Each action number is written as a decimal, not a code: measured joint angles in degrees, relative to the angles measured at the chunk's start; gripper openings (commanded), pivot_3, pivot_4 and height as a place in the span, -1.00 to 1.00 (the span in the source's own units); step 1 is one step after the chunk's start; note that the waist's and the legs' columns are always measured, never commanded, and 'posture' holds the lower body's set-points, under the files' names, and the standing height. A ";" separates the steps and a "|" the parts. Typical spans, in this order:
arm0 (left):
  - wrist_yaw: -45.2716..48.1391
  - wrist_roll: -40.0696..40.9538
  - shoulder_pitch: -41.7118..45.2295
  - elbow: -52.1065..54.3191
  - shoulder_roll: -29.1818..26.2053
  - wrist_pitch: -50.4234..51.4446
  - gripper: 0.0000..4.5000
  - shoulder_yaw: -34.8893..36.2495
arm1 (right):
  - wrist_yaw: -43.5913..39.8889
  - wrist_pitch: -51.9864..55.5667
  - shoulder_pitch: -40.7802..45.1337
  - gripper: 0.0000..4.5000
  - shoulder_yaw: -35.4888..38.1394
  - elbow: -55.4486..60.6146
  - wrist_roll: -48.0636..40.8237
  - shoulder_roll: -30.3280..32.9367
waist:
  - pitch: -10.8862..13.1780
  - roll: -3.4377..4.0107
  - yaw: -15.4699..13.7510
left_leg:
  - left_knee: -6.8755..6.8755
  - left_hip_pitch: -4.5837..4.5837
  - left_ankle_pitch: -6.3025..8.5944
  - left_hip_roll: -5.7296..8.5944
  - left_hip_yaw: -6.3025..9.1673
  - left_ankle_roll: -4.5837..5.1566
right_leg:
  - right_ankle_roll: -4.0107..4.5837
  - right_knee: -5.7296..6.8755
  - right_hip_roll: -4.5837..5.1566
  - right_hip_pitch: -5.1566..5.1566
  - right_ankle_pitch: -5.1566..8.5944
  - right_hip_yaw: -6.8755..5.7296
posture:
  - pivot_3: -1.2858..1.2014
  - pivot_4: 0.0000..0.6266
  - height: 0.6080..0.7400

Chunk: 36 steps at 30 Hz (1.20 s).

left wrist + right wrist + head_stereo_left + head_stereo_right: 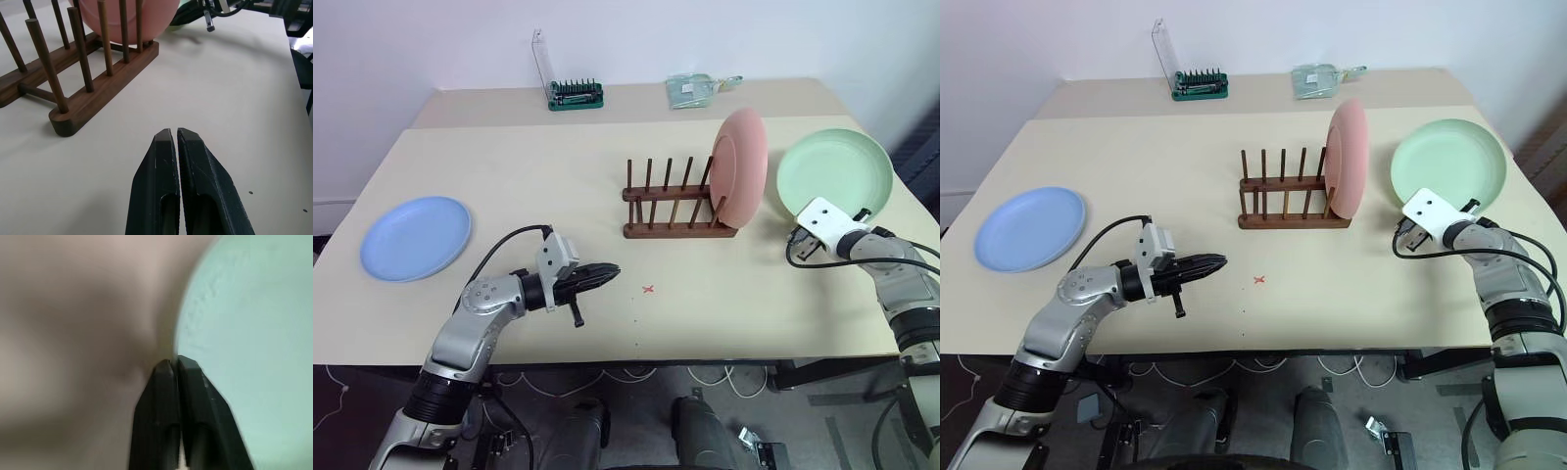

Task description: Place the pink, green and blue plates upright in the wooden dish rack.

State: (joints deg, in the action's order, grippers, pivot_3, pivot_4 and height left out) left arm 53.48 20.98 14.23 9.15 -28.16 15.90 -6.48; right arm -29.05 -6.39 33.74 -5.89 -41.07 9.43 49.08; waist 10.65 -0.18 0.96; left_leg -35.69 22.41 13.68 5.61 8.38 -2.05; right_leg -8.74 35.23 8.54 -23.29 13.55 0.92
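Pink plate (741, 166) stood upright in the rack (674, 211), centre frame. Right gripper (174, 363), fingers together, pinched the green plate (835, 173) rim, right. Left gripper (610, 273) was closed, empty. Blue plate (416, 237) lay left.

A dark reddish-brown wooden dish rack (674, 201), its round pegs smooth with a faint sheen, stands on a matt beige tabletop (558, 157). The pink plate (741, 166), green plate (835, 173) and blue plate (416, 237) look smooth and matt. Both pincers, left pincer (176, 139) and right pincer (174, 363), have smooth black plastic-looking fingers.
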 measured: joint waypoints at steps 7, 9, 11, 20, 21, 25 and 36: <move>0.02 -0.36 0.04 -0.04 -0.05 -0.09 -0.94 0.02 | 6.95 0.40 -4.67 -0.97 4.52 10.64 2.20 2.21 | 0.01 0.04 -0.20 | 0.00 0.02 0.00 0.01 -0.09 0.00 | -0.03 0.02 0.02 -0.08 -0.02 0.12 | 0.03 -0.52 1.00; 0.02 -0.36 0.04 -0.01 -0.02 -0.09 -0.94 0.01 | 9.38 1.36 -4.34 -0.97 8.68 16.25 1.94 3.49 | 0.00 0.04 -0.05 | 0.01 0.01 0.01 0.00 -0.13 0.01 | -0.04 0.02 0.00 -0.09 -0.02 0.15 | 0.03 -0.52 1.00; 0.04 -0.37 -0.04 -0.01 -0.04 -0.09 -0.94 0.01 | 10.13 3.72 -2.78 -0.97 13.36 21.73 -0.87 3.57 | 0.01 0.04 -0.01 | 0.01 0.01 0.01 -0.03 -0.14 0.01 | -0.04 0.02 -0.01 -0.09 -0.02 0.15 | 0.03 -0.52 1.00; 0.04 -0.41 0.05 -0.02 0.14 -0.09 -0.94 -0.06 | -0.95 26.72 7.18 -0.97 21.35 51.45 -36.79 -5.38 | 0.00 0.01 -0.01 | 0.02 0.00 0.04 -0.29 -0.10 0.07 | -0.03 0.00 -0.07 -0.07 -0.03 0.14 | 0.03 -0.52 1.00; 0.03 -0.42 0.11 -0.02 0.18 -0.09 -0.94 -0.09 | -2.18 29.85 7.28 -0.97 21.16 55.15 -41.96 -6.22 | 0.00 0.01 -0.13 | 0.01 0.01 0.05 -0.29 -0.07 0.08 | -0.02 0.00 -0.07 -0.07 -0.03 0.13 | 0.03 -0.52 1.00; 0.00 -0.47 -0.05 -0.03 0.13 -0.09 -0.94 -0.05 | -1.79 40.07 7.41 -0.97 21.61 62.21 -58.15 -9.95 | 0.01 -0.05 -0.57 | -0.10 0.06 0.08 -0.22 -0.06 0.13 | -0.01 -0.08 -0.02 -0.01 -0.03 0.13 | 0.03 -0.52 1.00; -0.21 -0.47 -0.02 -0.02 0.25 -0.07 -0.94 -0.07 | 11.76 51.11 5.28 -0.97 21.47 62.08 -81.19 -21.17 | 0.01 -0.04 -0.27 | -0.07 0.06 0.08 -0.25 -0.11 0.15 | 0.01 -0.03 -0.04 -0.11 -0.06 0.13 | 0.03 -0.52 1.00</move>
State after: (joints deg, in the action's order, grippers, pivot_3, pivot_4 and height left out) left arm 53.27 20.51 14.21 9.13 -27.91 15.83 -6.55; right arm -17.28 44.72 39.02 15.58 21.01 -71.76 27.91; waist 10.66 -0.22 0.69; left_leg -35.76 22.47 13.76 5.36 8.27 -1.90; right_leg -8.74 35.20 8.50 -23.39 13.49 1.05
